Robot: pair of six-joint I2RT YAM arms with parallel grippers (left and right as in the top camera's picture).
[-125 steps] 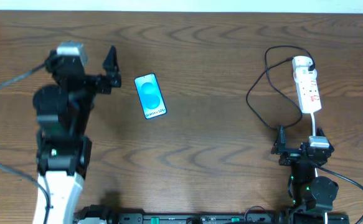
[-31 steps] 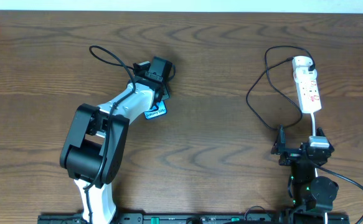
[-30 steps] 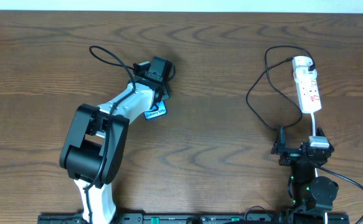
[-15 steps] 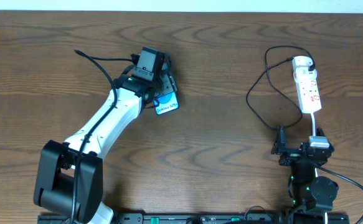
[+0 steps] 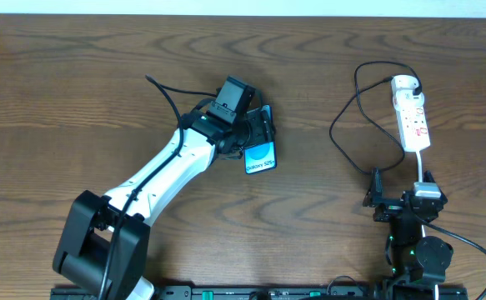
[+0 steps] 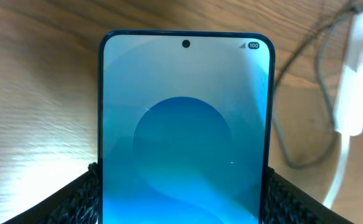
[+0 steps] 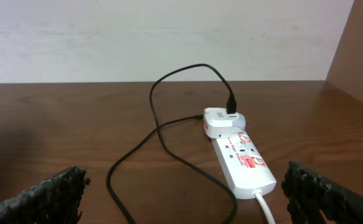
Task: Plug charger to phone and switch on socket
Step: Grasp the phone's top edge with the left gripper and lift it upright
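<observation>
Left end effector (image 5: 258,133) clamped on the phone (image 5: 260,158) by its sides, blue screen up, mid-counter (image 5: 101,67), right end effector (image 7: 184,177) spread wide at near right, socket (image 5: 412,112) far right, charger (image 5: 343,117) cable looped to its left.

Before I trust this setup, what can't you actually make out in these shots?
The phone port end: left wrist view, cut off by bottom edge; overhead, too small.
The charger tip: right wrist view, lost against the adapter's left side.
The socket switch position: too small in every view.
</observation>
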